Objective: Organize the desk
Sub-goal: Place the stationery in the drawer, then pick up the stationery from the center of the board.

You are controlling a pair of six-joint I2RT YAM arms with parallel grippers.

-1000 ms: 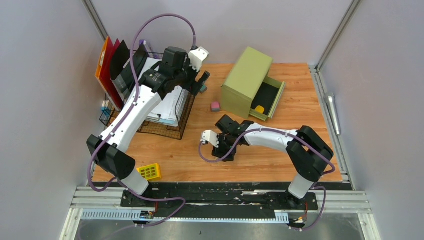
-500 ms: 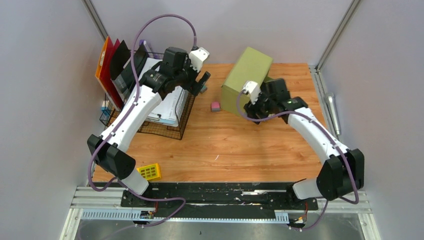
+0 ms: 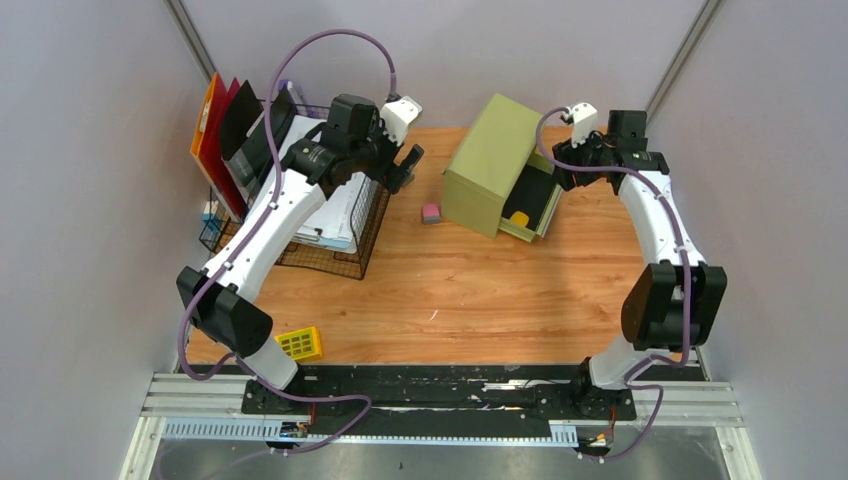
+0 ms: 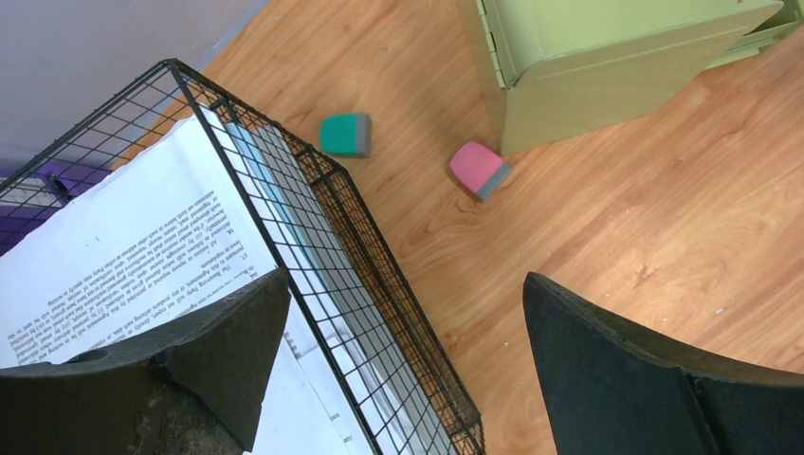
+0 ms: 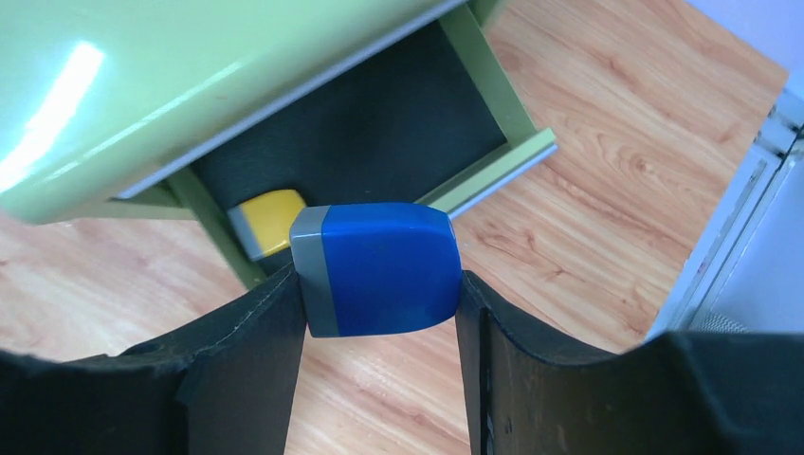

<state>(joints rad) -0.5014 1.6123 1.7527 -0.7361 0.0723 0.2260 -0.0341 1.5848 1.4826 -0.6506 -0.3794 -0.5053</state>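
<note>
On the wood-grain desk (image 3: 450, 290) stands a green cabinet (image 3: 490, 150) with its drawer (image 3: 535, 195) pulled open. A yellow eraser (image 5: 270, 220) lies inside the drawer. My right gripper (image 5: 376, 277) is shut on a blue eraser (image 5: 379, 265) with a grey end, held above the drawer's front corner. In the top view the right gripper (image 3: 562, 172) hangs at the drawer's far right side. My left gripper (image 4: 406, 284) is open and empty over the rim of a wire basket (image 4: 360, 256). A pink eraser (image 4: 477, 169) and a teal eraser (image 4: 343, 134) lie on the desk beyond it.
Printed papers (image 4: 123, 237) fill the basket. Orange, red and black folders (image 3: 215, 130) stand upright at the far left. A yellow gridded item (image 3: 299, 343) sits at the near left by the black rail (image 3: 440, 385). Grey walls close in on three sides.
My right arm has swung from the desk's near middle up to the far right, over the open drawer, with the blue eraser in its jaws. The left arm has barely moved.
</note>
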